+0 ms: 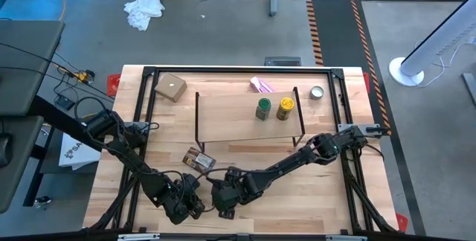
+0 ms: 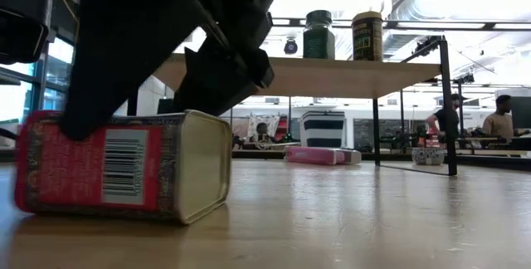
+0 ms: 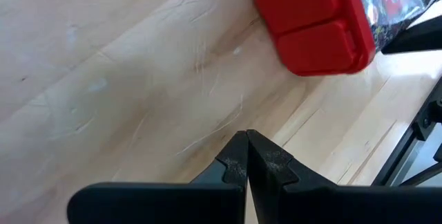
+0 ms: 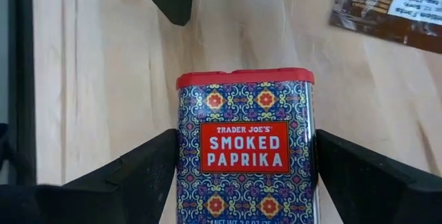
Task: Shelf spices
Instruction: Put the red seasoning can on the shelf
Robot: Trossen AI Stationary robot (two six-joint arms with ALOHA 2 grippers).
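A pale butcher-block table (image 1: 245, 189) carries the long low shelf (image 1: 223, 126) of light wood on thin black legs, with the green-lidded jar (image 1: 263, 108) and yellow jar (image 1: 285, 107) already on its plank. The red-lidded, blue-patterned smoked paprika tin (image 4: 246, 148) lies on its side at the near edge, so the right gripper (image 4: 245, 165) reaches low, fingers spread to either side, seemingly to pinch its narrow sides. Just left, the left gripper (image 3: 246, 158) waits with fingertips pressed together. The flat orange-brown packet (image 1: 198, 159) lies nearby, unshelved.
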